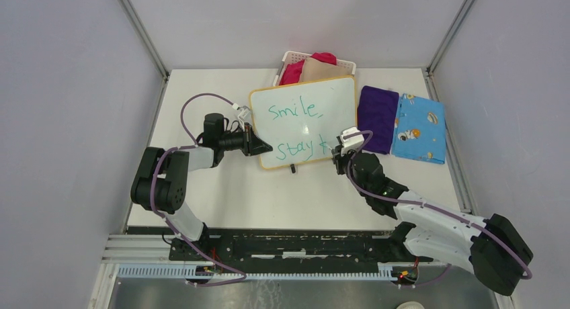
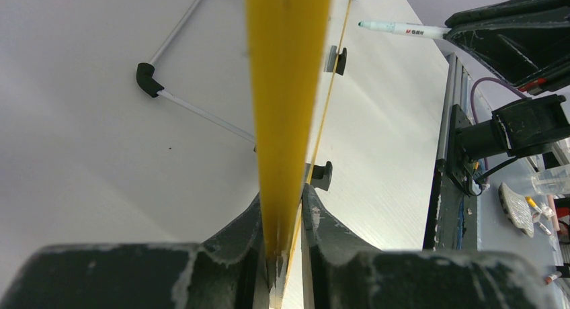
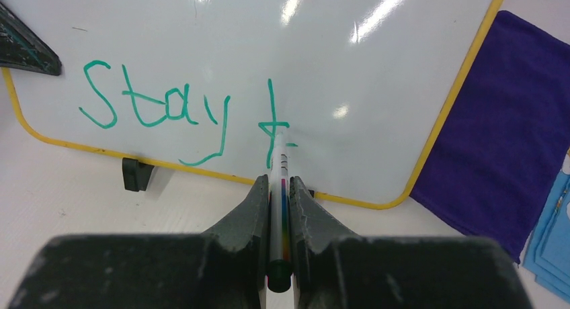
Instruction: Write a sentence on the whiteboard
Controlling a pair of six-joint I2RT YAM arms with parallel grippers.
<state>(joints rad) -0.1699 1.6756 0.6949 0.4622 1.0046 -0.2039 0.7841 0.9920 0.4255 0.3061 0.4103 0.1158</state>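
The whiteboard (image 1: pixel 334 99) with its yellow frame stands tilted at the table's middle back. Green writing on it, the sentence (image 1: pixel 293 111), reads "Smile," above "stay" (image 3: pixel 153 107), followed by a partial letter (image 3: pixel 271 111). My left gripper (image 1: pixel 261 148) is shut on the board's lower left frame edge (image 2: pixel 286 87), which runs up between the fingers (image 2: pixel 316 218). My right gripper (image 3: pixel 279 185) is shut on a white marker (image 3: pixel 277 168) with a rainbow stripe. The marker's tip rests on the board at the partial letter.
A white slotted basket (image 1: pixel 293 56) holding red and beige cloths sits behind the board. A purple cloth (image 1: pixel 376 117) and a blue patterned cloth (image 1: pixel 420 127) lie to the right of the board. A black foot (image 3: pixel 136 174) props the board's lower edge.
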